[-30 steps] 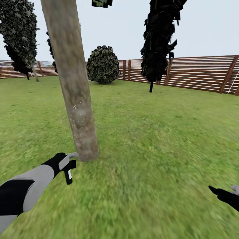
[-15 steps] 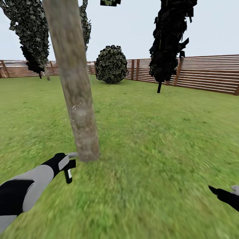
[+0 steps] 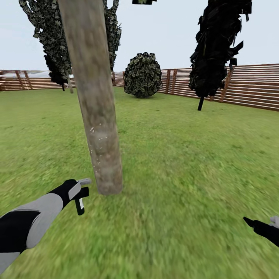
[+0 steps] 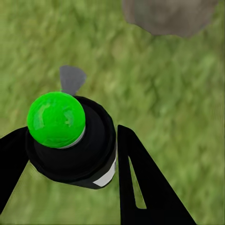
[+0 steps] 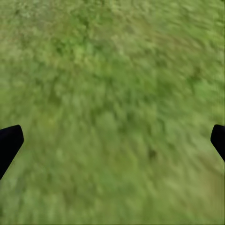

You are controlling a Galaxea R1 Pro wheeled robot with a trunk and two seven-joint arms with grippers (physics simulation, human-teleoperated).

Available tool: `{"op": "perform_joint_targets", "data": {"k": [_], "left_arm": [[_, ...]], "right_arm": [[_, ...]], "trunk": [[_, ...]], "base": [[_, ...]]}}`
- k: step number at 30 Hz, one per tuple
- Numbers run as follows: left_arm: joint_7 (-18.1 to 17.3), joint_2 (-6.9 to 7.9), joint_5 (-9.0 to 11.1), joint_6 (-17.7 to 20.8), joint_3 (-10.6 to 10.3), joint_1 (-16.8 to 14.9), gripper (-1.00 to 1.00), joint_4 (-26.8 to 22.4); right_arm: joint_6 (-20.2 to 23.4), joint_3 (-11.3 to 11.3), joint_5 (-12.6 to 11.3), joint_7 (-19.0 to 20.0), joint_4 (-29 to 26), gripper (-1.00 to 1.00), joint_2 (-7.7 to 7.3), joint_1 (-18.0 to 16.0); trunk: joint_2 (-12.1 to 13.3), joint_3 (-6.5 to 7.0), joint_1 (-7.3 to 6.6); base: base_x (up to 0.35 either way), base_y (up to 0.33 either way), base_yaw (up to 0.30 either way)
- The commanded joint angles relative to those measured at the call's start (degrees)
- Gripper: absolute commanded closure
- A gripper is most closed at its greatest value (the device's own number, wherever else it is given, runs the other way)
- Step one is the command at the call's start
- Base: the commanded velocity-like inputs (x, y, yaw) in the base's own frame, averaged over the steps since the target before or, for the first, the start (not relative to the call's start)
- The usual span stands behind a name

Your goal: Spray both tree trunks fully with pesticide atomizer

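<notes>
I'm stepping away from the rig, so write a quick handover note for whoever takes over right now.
Left gripper: shut on the atomizer, held low beside the base of the near trunk.
Right gripper: open, holding nothing, over grass.
Done: atomizer picked up; a few whitish pesticide specks on the trunk's lower part.
Left: most of this trunk looks bare, so keep spraying it. The second tree can't be picked out for certain from here; it's still to do.

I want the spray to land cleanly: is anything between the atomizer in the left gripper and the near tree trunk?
Nothing visible does. The left gripper holds the pesticide atomizer beside the base of the trunk, with bare grass between them. Whitish speckles already dot the trunk's lower part.
</notes>
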Motion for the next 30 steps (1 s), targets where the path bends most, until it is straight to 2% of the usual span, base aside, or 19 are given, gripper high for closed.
{"op": "perform_joint_targets", "data": {"k": [1, 8, 13, 16, 21, 30], "left_arm": [[0.0, -0.02, -0.02, 0.0, -0.02, 0.0, 1.0, -0.01], [0.0, -0.16, -0.02, 0.0, -0.02, 0.01, 1.0, 0.01], [0.0, -0.19, -0.02, 0.0, -0.02, 0.0, 1.0, -0.07], [0.05, -0.75, -0.02, 0.0, -0.02, 0.01, 1.0, -0.08], [0.06, -1.6, -0.02, 0.0, -0.02, -0.01, 1.0, -0.08], [0.09, -1.85, -0.02, 0.0, -0.02, 0.0, 1.0, -0.08]], "right_arm": [[0.0, 0.0, 0.01, 0.0, 0.0, -1.0, 0.0, 0.0], [0.0, 0.0, -0.02, -0.01, 0.0, -1.0, 0.0, 0.0], [0.0, 0.0, -0.03, 0.0, -0.08, -1.0, 0.0, 0.0], [0.0, 0.0, -0.03, 0.0, -0.04, -1.0, 0.0, 0.0], [0.0, 0.0, -0.04, 0.0, -0.05, -1.0, 0.0, 0.0], [0.0, 0.0, -0.02, 0.0, -0.05, -1.0, 0.0, 0.0]], "trunk": [[0.0, 0.0, 0.0], [0.0, 0.0, 0.0], [0.0, 0.0, 0.0], [0.0, 0.0, 0.0], [0.0, 0.0, 0.0], [0.0, 0.0, 0.0]], "base": [[0.301, -0.144, 0.054], [0.15, -0.221, 0.012], [0.004, -0.038, 0.202], [0.0, -0.106, 0.169], [0.0, -0.262, 0.026], [0.0, -0.306, 0.068]]}}
